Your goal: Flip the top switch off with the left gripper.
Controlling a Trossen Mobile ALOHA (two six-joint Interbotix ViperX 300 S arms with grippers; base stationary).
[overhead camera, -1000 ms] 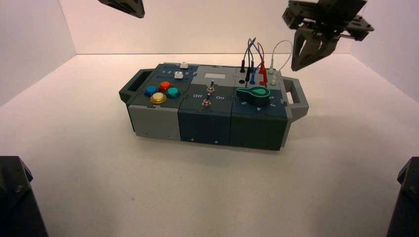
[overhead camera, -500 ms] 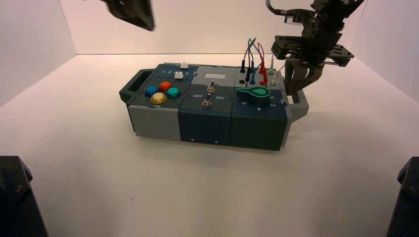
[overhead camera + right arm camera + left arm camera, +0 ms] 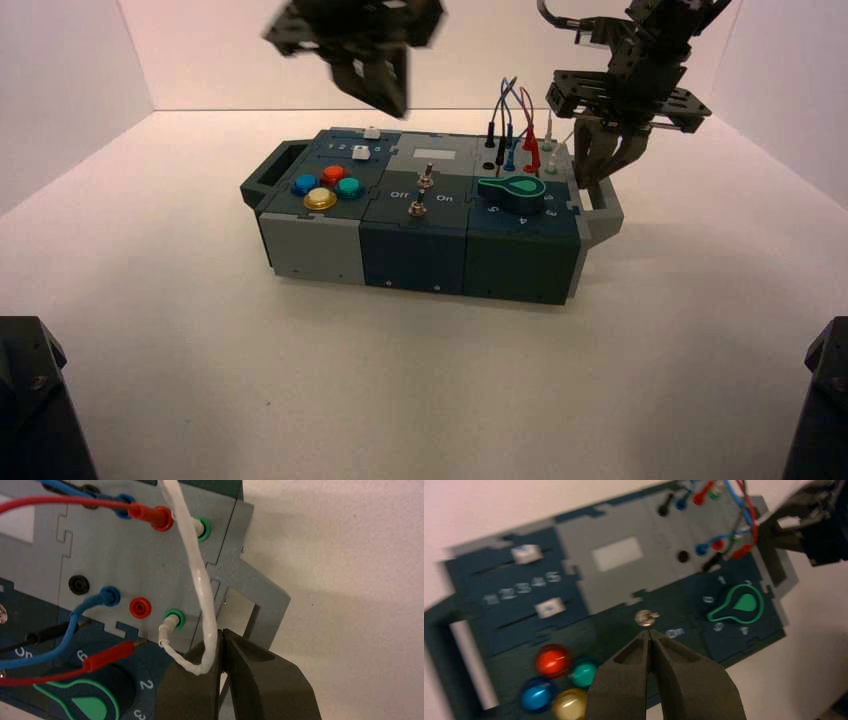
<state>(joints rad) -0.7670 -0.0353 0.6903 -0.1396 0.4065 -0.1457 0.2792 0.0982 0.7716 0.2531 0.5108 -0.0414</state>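
Across the room, the pale tabletop [image 3: 350,380] bears the box [image 3: 415,265]; above its back hangs the left gripper [image 3: 385,98], jaws closed together, the top switch [image 3: 426,178] below them at mid-panel. The right gripper [image 3: 588,185], also closed, waits by the side handle [image 3: 612,205].

The left hand [image 3: 390,100], which a second ago barely poked in up at the far left, has since swung rightward and downward over the box's [image 3: 415,215] far edge, while the right hand [image 3: 588,182] has come down and leftward to the box's right-side handle [image 3: 603,195].
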